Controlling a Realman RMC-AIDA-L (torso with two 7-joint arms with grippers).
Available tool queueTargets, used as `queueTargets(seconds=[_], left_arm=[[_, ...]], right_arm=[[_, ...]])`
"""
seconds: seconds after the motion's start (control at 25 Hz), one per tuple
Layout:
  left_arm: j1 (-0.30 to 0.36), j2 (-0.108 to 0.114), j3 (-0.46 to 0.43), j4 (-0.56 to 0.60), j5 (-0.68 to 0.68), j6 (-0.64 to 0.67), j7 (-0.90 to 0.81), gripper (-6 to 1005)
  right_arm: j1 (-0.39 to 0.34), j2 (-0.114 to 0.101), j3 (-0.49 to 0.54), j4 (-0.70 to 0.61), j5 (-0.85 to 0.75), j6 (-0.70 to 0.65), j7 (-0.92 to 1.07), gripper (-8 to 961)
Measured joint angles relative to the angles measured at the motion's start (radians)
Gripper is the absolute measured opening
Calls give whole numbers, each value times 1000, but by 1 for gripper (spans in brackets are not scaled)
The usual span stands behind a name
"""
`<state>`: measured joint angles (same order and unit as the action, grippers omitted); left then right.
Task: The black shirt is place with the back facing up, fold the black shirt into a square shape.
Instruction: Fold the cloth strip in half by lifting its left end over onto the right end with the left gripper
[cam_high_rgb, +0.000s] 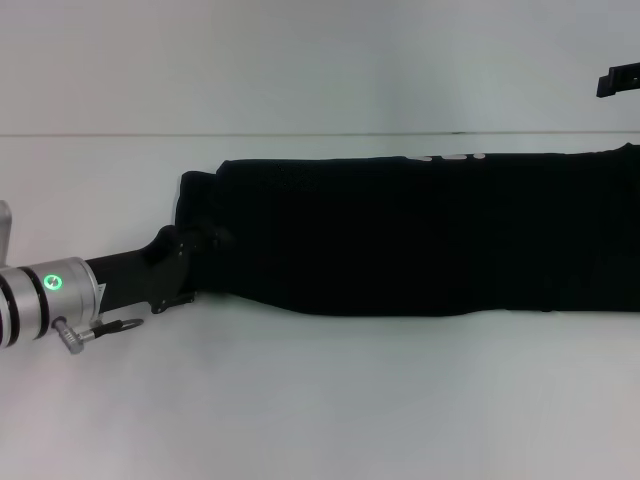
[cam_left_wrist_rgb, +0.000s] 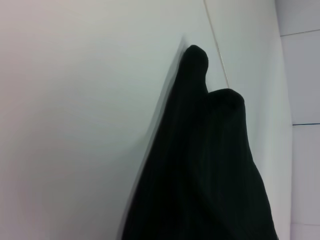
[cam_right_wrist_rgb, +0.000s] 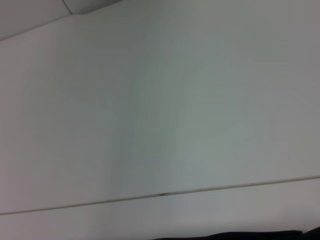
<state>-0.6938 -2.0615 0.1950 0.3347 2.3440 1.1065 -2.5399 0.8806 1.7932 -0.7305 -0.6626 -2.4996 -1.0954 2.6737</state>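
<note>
The black shirt (cam_high_rgb: 420, 235) lies on the white table as a long folded band, running from left of centre out past the right edge of the head view. A sliver of white lettering (cam_high_rgb: 450, 157) peeks out along its far edge. My left gripper (cam_high_rgb: 197, 247) reaches in from the left and meets the shirt's left end, black against black. In the left wrist view the shirt (cam_left_wrist_rgb: 210, 170) fills the near field as dark folds. My right gripper (cam_high_rgb: 618, 80) hangs at the far right, above and behind the shirt, mostly cut off. A thin edge of the shirt (cam_right_wrist_rgb: 250, 236) shows in the right wrist view.
The white table (cam_high_rgb: 320, 400) stretches in front of the shirt, with a seam line (cam_high_rgb: 200, 134) running across behind it. Bare white surface with the seam (cam_right_wrist_rgb: 160, 194) fills the right wrist view.
</note>
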Motion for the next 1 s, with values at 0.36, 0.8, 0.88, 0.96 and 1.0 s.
queueTargets(seconds=[0.36,0.8,0.88,0.96,1.0], left_arm=[[0,3,96,19,10,-9,14,543],[6,3,86,25,2,-3,167,197],[11,1,85,30,-8,3,198,131],[29,-2,85,48,-29,11,234,92],[36,-2,85,54,-32,12,237,73]], right_arm=[[0,1,1,-3,1,-7,0,897],[-1,1,4,-3,0,-12,0,897],[-1,1,4,-1,0,-12,0,897],[-1,1,4,0,-1,-12,1,897],[-1,0,4,0,-1,-12,2,897]])
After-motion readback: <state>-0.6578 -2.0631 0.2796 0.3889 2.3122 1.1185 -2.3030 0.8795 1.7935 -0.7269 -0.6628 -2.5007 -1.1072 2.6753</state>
